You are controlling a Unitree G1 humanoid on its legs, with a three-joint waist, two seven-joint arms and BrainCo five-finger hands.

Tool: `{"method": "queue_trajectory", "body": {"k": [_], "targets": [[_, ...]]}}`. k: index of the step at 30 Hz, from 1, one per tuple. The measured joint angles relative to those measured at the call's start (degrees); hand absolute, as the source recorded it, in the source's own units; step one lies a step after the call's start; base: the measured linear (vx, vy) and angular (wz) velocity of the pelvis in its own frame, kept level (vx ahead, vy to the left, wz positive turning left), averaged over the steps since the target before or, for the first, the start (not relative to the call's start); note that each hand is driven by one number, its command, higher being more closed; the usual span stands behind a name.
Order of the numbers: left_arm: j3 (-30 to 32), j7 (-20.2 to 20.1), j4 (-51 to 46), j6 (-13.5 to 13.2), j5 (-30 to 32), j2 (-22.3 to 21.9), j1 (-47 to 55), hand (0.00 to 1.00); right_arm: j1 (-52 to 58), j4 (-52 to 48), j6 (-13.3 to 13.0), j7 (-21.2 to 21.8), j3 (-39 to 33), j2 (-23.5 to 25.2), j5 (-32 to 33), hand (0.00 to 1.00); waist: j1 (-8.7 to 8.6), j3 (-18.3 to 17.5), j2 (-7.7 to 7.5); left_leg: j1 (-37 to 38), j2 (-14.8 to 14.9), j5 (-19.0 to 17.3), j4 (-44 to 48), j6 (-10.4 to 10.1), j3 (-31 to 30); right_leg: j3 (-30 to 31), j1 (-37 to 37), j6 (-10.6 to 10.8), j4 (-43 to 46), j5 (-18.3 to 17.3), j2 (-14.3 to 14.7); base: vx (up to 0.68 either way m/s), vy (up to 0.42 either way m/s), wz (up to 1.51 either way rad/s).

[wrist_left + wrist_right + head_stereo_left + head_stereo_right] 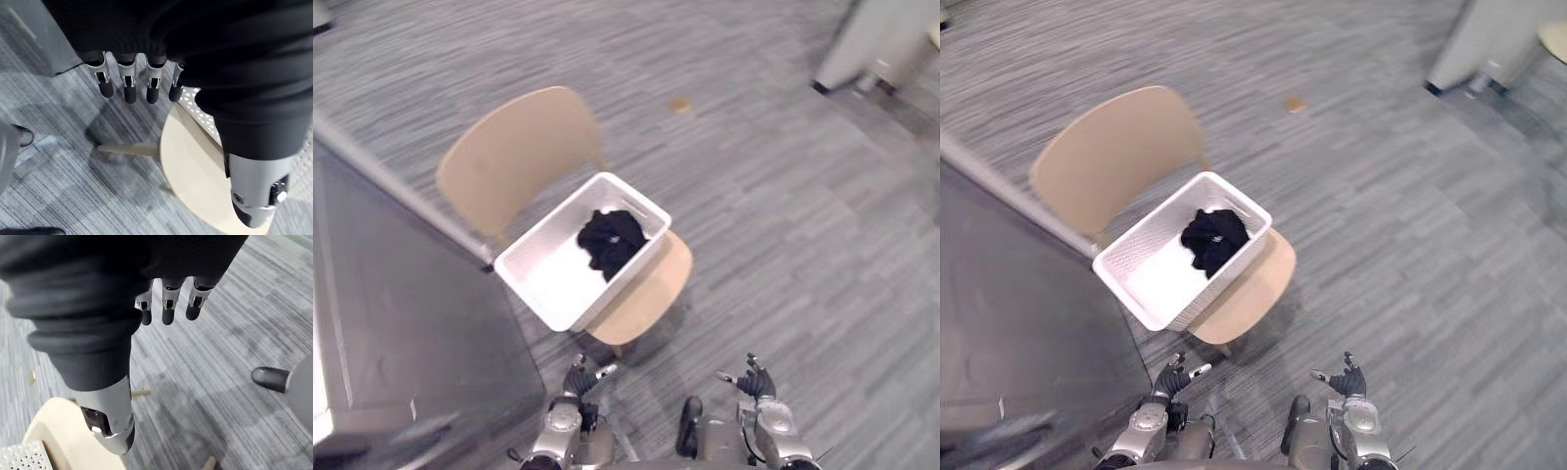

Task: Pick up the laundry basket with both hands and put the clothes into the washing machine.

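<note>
Left eye view: white basket (551,280) on wooden chair (514,157), grey carpet (783,196) around.

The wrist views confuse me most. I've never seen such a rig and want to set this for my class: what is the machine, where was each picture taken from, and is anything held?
This is a humanoid robot seen through its own cameras. The two wide pictures come from a stereo camera on its head, looking down. They show a white laundry basket standing on the seat of a chair, on grey carpet, with a black garment inside. The two close pictures come from cameras on the wrists. The dark ribbed shape is each hand's cover, with silver, dark-tipped fingers beyond it. The left hand and right hand hang low before the chair, fingers relaxed, apart from the basket. Nothing is held.
</note>
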Motion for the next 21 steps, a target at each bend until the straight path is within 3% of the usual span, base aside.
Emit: {"method": "queue_trajectory", "body": {"k": [1, 2, 3, 5, 7, 8, 10, 11, 12, 13, 14, 16, 17, 18, 19, 20, 21], "targets": [[-0.7, 0.0, 0.0, 0.0, 0.0, 0.2, 0.0, 0.00, -0.4, 0.0, 0.0, -0.2, -0.3, -0.5, 0.0, 0.00, -0.26, 0.0, -0.38, -2.0, 2.2, 0.5, -0.9, 1.3, 12.0, -3.2, 1.9, 0.0, -1.7, 0.0, -0.6, 0.09, -0.011, 1.71], [-1.5, 0.0, 0.0, 0.0, 0.0, 0.7, 0.0, 0.00, -1.3, -0.1, 0.0, -0.3, -0.6, -0.8, 0.1, 0.00, -0.25, -0.4, 0.19, -3.1, 4.1, 3.0, -2.2, 5.2, 22.0, -5.0, 2.3, 0.0, -2.3, 0.0, -0.7, 0.09, 0.027, 1.48], [-1.7, 0.0, 0.1, 0.0, 0.0, 1.3, 0.0, 0.00, -2.0, 0.0, 0.1, -0.3, -0.6, -0.7, 0.4, 0.00, -0.33, -0.4, 0.09, -3.0, 4.2, 3.2, -2.1, 5.9, 24.8, -5.7, 2.5, 0.1, -2.6, 0.0, -1.0, 0.11, 0.129, 0.86], [-1.7, 0.1, 0.1, 0.0, 0.0, 3.2, 0.6, 0.00, -2.6, -0.6, 0.0, -0.3, 0.1, 0.1, 0.5, 0.00, 1.02, -0.7, -1.70, -3.4, 3.2, 3.6, -2.0, 6.3, 26.0, -7.1, 3.1, 0.8, -3.4, 0.5, -2.0, 0.11, 0.156, 0.41], [-1.4, 0.1, 0.5, 0.0, 0.0, 5.1, 2.0, 0.00, -2.5, -1.2, 0.0, -0.2, 0.6, 1.3, 0.4, 0.00, 0.98, -1.4, -2.72, -3.2, 1.8, 3.0, -1.0, 7.2, 25.0, -7.5, 3.6, 0.9, -1.0, 0.4, -3.9, 0.13, 0.185, 0.37], [-0.7, 0.1, 0.7, -0.1, 0.0, 5.5, 2.4, 0.00, -2.5, -1.8, 0.0, -0.3, 0.4, 1.3, -0.3, 0.00, 0.62, -1.4, -2.71, -2.5, 1.0, 2.1, -0.2, 8.6, 25.1, -6.8, 2.1, 2.0, 5.8, -0.3, -6.6, 0.12, 0.226, 0.30], [0.0, 0.1, 1.5, -0.2, 0.0, 5.7, 2.4, 0.00, -2.5, -2.8, 0.2, -0.4, 0.3, 1.2, -1.0, 0.00, 0.53, -1.3, -2.86, -1.6, 0.0, 1.2, 0.7, 9.8, 25.0, -5.1, -0.6, 2.0, 15.1, 0.0, -9.6, 0.10, 0.194, 0.30], [0.7, 0.1, 1.8, -0.2, 0.0, 5.9, 2.5, 0.00, -1.6, -5.1, 0.2, -1.2, 0.4, 1.1, -1.5, 0.00, 0.32, -1.3, -2.96, -0.1, -0.9, -0.2, 0.9, 10.4, 24.3, -1.1, -3.5, 1.2, 23.9, 1.9, -11.9, 0.11, 0.151, 0.32], [0.7, 0.2, 1.8, -0.2, 0.0, 6.0, 2.7, 0.00, -1.4, -5.9, 0.2, -1.5, 0.4, 1.0, -1.5, 0.00, 0.20, -1.3, -2.94, 0.6, -1.0, -0.7, 0.9, 10.7, 23.8, 1.2, -4.9, 0.7, 27.3, 3.5, -12.3, 0.18, 0.167, 0.45], [0.7, 0.2, 1.8, -0.2, 0.1, 6.2, 3.0, 0.00, -0.5, -8.5, 0.2, -2.0, 0.4, 0.8, -2.3, 0.00, -0.82, -1.2, -2.78, 1.7, -1.1, -1.7, 0.8, 11.1, 22.1, 6.2, -8.0, 1.7, 32.7, 2.1, -11.7, 0.18, 0.103, 0.62], [1.1, 0.3, 1.8, -0.2, 0.1, 6.8, 3.0, 0.00, 0.6, -12.7, 0.1, -2.6, 0.4, 0.7, -3.7, 0.00, -1.30, -1.1, -2.58, 2.2, -1.0, -2.0, 0.0, 11.3, 20.2, 11.2, -10.2, 2.5, 33.3, -3.2, -9.0, 0.17, 0.064, 0.68], [2.4, 0.5, 1.7, -0.2, 0.1, 7.2, 2.9, 0.00, 1.6, -17.6, 0.0, -2.9, 0.3, -1.0, -5.4, 0.00, -1.88, -1.3, -2.80, 2.4, -0.8, -1.8, -1.1, 11.0, 18.0, 15.6, -12.1, 3.1, 26.6, -6.1, -4.8, 0.15, -0.037, 0.70], [2.8, 1.2, 1.7, -0.3, 0.1, 7.1, 3.2, 0.00, 2.1, -20.5, 0.0, -3.9, -0.4, -2.0, -6.9, 0.00, -2.38, -1.3, -2.79, 2.4, -0.7, -1.5, -1.2, 10.4, 16.6, 18.2, -12.1, 3.5, 18.1, -6.1, -2.3, 0.15, -0.081, 0.66], [2.9, 1.3, 1.7, -0.3, 0.1, 7.2, 3.4, 0.00, 2.4, -21.9, -0.1, -4.3, -1.1, -2.1, -7.4, 0.00, -2.57, -1.5, -3.19, 2.4, -0.8, -1.3, -1.2, 10.2, 16.3, 18.9, -12.1, 3.6, 14.3, -5.7, -1.6, 0.16, -0.121, 0.64], [2.9, 1.3, 1.8, -0.4, 0.1, 7.3, 3.9, 0.00, 4.0, -25.8, 0.0, -5.2, -2.1, -2.1, -8.9, 0.00, -2.57, -2.0, -3.97, 2.5, -1.5, -1.1, -1.0, 9.6, 15.6, 19.3, -11.6, 3.2, 6.2, -0.9, -0.7, 0.19, -0.155, 0.64], [3.4, 1.4, 2.1, -0.4, 0.2, 6.5, 4.2, 0.00, 5.4, -29.2, 0.0, -5.4, -3.0, -3.1, -11.2, 0.00, -3.17, -1.9, -2.33, 3.0, -0.4, -1.0, -1.3, 7.8, 14.3, 18.8, -10.4, 2.1, 5.3, 2.0, 0.2, 0.21, -0.137, 0.52], [3.4, 1.4, 1.9, -0.6, 0.3, 6.2, 4.8, 0.00, 6.0, -30.9, 0.1, -5.4, -3.0, -3.4, -12.2, 0.00, -3.02, -2.2, -1.79, 3.1, 0.2, -0.7, -1.6, 7.2, 14.4, 18.4, -10.0, 1.7, 4.6, 2.3, 0.8, 0.29, -0.172, 0.15]]}}
